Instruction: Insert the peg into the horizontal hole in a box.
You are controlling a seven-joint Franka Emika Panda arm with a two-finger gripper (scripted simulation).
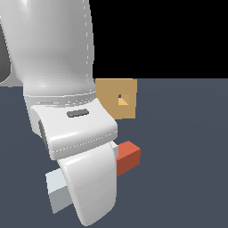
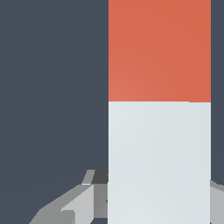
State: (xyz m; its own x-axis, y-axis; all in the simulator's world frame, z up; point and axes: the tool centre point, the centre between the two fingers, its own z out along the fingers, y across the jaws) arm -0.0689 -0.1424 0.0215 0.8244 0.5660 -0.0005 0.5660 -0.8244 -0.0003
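The peg lies low in front of the box. In the exterior view its red end (image 1: 128, 158) points toward the box and its grey-white end (image 1: 58, 189) sticks out on the other side of my hand. The tan box (image 1: 111, 91) stands upright further back, with its small square hole (image 1: 123, 100) facing the camera. In the wrist view the peg (image 2: 159, 144) fills most of the picture's right half, red part beyond the white part. My gripper (image 2: 159, 199) straddles the white part, with fingers (image 2: 87, 199) tight against both sides. In the exterior view my hand (image 1: 91, 187) hides the fingertips.
The floor (image 1: 187, 147) is a plain dark blue-grey surface. My large white arm (image 1: 49, 53) covers the exterior view's left and overlaps the box's left edge.
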